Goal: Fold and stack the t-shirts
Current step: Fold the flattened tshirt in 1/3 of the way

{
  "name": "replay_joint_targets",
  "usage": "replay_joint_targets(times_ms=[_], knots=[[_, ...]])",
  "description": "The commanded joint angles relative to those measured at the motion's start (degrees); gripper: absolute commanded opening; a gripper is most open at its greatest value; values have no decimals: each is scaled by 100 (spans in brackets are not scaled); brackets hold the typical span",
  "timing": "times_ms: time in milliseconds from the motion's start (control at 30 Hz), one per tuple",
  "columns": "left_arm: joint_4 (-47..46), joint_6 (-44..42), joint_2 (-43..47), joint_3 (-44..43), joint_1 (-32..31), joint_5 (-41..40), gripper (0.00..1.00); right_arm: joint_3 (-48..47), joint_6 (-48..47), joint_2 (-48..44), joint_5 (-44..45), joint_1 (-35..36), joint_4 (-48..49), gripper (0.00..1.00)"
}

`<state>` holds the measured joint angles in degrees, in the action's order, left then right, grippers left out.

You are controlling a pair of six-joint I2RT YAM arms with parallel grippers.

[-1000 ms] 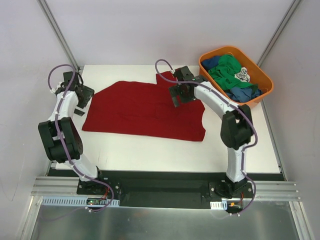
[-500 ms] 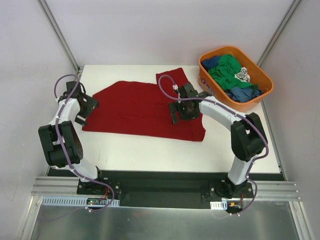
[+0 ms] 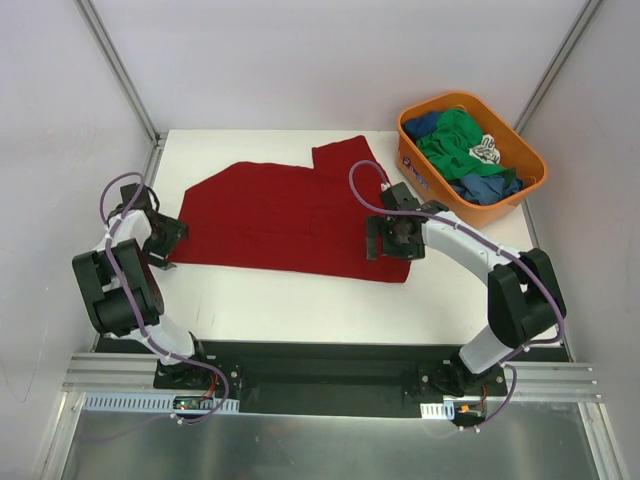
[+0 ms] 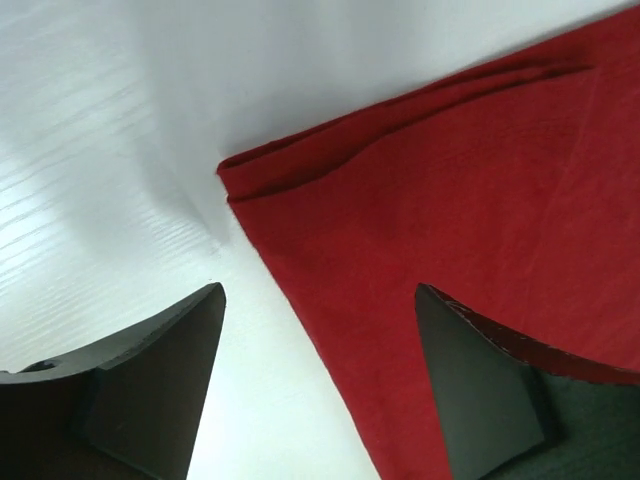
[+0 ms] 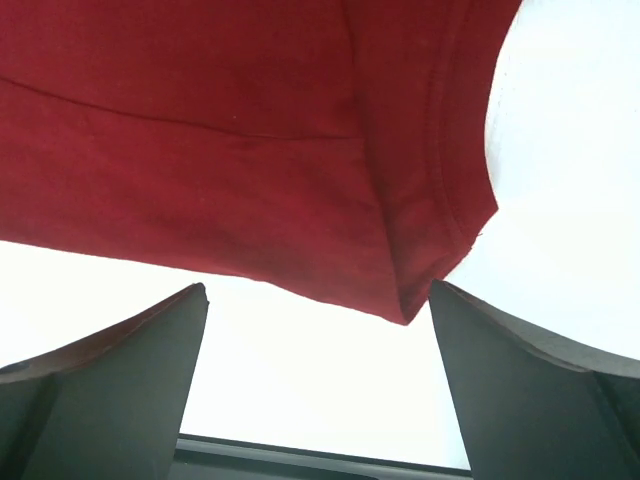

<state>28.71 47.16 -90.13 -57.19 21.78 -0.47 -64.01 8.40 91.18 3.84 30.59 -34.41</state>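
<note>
Red t-shirt [image 3: 290, 215] lies spread flat on the table [image 3: 300, 305]. Left gripper [image 3: 165, 240] and right gripper [image 3: 385, 240] have shifted nearward onto its near corners, jaws apart, nothing held. Judged: corner pinch pending, fold not begun.

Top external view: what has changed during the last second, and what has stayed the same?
The right fingers drew back from near the far sleeve of the large dark red cloth t-shirt to its near right corner; the left fingers drew back to its near left corner. Both pairs are open; nothing was gripped. The shirt and the orange plastic tub stayed put.
</note>
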Motion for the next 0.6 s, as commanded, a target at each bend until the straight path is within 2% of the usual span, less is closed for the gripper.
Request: replay_joint_targets(times_ms=[0, 100, 200, 233, 333, 400, 433, 567], knots=[[-251, 92, -557, -257, -25, 425, 69, 3, 319, -39, -181, -27, 22, 97], [-261, 145, -856, -380, -25, 416, 61, 142, 477, -117, -174, -35, -39, 97], [-261, 162, -963, -346, -25, 381, 45, 423, 749, -389, 195, -88, -188, 96], [-261, 171, -980, -328, -25, 364, 35, 503, 968, -460, 240, -123, -215, 96], [-261, 145, -963, -293, -16, 258, 23, 836, 1408, -697, 276, -334, -224, 97], [-261, 101, -945, -284, -16, 214, 3, 934, 1506, -741, 223, -448, -215, 97], [-261, 101, -937, -284, -16, 214, 0, 951, 1524, -724, 162, -475, -197, 97], [-261, 74, -814, -214, -25, 214, 0, 829, 1498, -453, 30, -484, -189, 99]])
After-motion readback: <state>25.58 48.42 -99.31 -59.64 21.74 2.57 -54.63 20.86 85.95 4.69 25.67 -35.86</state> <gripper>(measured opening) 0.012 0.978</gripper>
